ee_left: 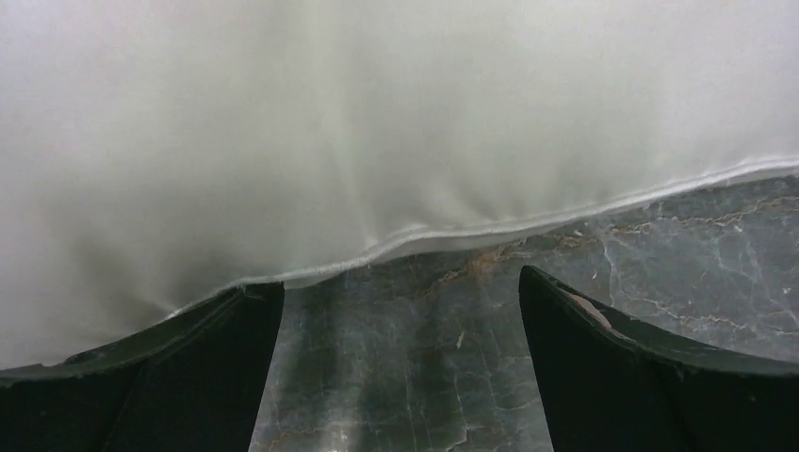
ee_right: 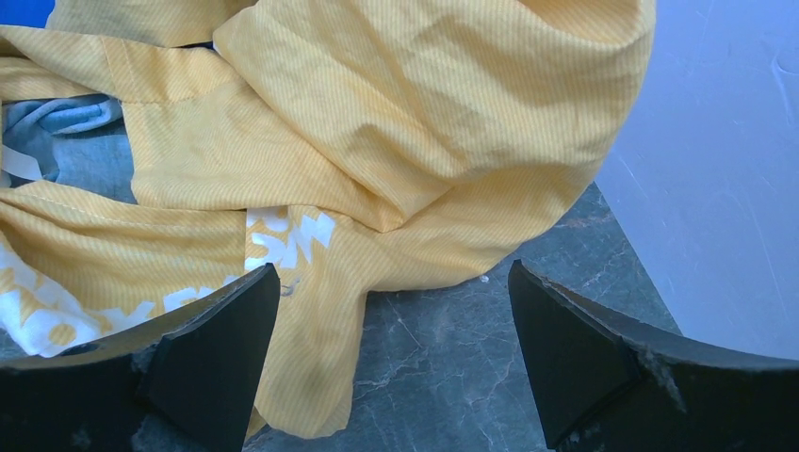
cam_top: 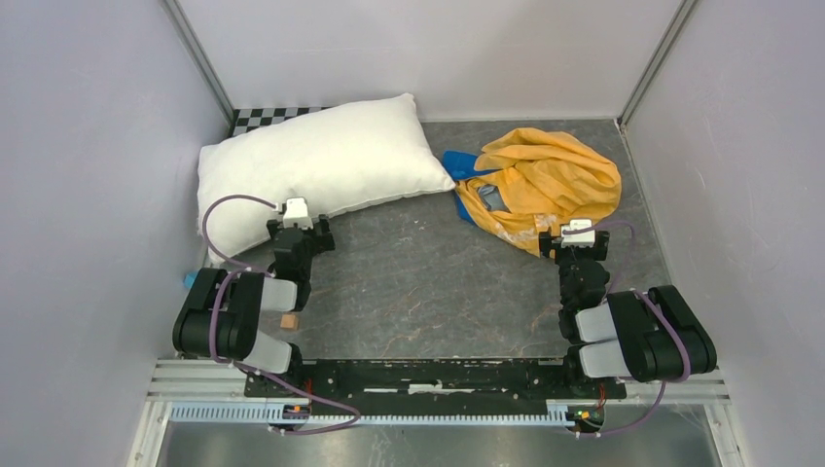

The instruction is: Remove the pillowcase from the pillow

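The plain white pillow [cam_top: 311, 165] lies bare at the back left of the table; its seamed edge fills the top of the left wrist view [ee_left: 377, 141]. The pillowcase [cam_top: 540, 185] lies crumpled in a heap at the back right, orange-yellow side out with a blue bit showing at its left; it is apart from the pillow. In the right wrist view its folds and white lettering [ee_right: 358, 122] lie just ahead. My left gripper [cam_top: 297, 216] [ee_left: 400, 282] is open and empty at the pillow's near edge. My right gripper [cam_top: 578, 236] [ee_right: 391, 278] is open and empty at the heap's near edge.
Grey walls close in on the left, back and right; the right wall [ee_right: 716, 141] is near the right gripper. A checkered board [cam_top: 268, 117] sits behind the pillow. A small tan block [cam_top: 289, 321] lies by the left arm. Bare marble table [cam_top: 428, 282] lies between the arms.
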`<state>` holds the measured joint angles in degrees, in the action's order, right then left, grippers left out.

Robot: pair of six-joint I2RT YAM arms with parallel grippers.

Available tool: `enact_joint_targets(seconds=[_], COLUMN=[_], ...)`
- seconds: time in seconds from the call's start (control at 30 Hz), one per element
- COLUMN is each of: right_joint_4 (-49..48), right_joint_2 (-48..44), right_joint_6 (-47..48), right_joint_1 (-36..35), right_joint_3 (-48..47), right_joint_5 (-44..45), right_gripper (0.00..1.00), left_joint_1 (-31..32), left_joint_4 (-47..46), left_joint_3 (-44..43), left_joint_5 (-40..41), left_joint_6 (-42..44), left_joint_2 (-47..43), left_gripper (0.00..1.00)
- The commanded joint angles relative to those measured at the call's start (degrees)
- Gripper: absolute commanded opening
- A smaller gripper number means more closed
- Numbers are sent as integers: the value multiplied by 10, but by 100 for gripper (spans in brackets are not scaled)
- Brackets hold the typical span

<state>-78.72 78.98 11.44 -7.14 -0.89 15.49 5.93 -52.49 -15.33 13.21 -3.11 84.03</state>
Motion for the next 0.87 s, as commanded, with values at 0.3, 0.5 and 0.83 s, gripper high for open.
enact_joint_targets(seconds=[0.3, 0.5, 0.83], right_joint_4=[-36, -36, -36], right_joint_2=[2, 1, 2], right_joint_6=[6, 6, 6], right_joint_1=[-2, -1, -1], right_joint_3=[61, 61, 61], right_joint_5=[-2, -3, -2], right_gripper=[98, 98, 98], left_joint_1=[-9, -10, -10], left_joint_4=[-71, -70, -69], left_joint_3=[-6, -8, -8], left_joint_5=[-44, -41, -42], left_joint_6=[38, 37, 37], left_joint_2=[4, 5, 5], left_gripper=[100, 100, 100])
